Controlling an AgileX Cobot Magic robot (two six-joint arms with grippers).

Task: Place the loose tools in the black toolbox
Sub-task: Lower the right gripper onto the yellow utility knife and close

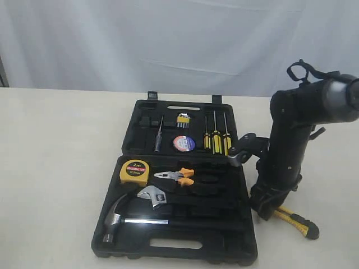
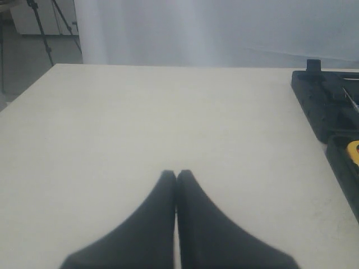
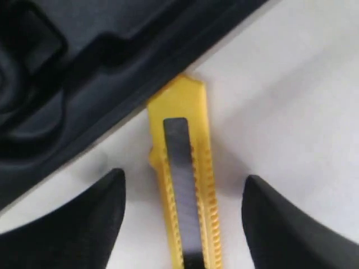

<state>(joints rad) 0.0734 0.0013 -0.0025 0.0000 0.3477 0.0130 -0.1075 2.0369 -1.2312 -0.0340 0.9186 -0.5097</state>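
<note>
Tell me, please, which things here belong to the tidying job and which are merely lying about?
Job:
black toolbox
utility knife, on the table beside it
tape measure, pliers, tape roll, already inside

Not the job:
claw hammer
adjustable wrench
three screwdrivers, all seated in the box

The only legible marking was "2m", printed in black on the yellow tape measure [image 1: 134,172] in the black toolbox [image 1: 224,246]; its red strip and the tape roll [image 1: 183,143] label were too small to read.
</note>
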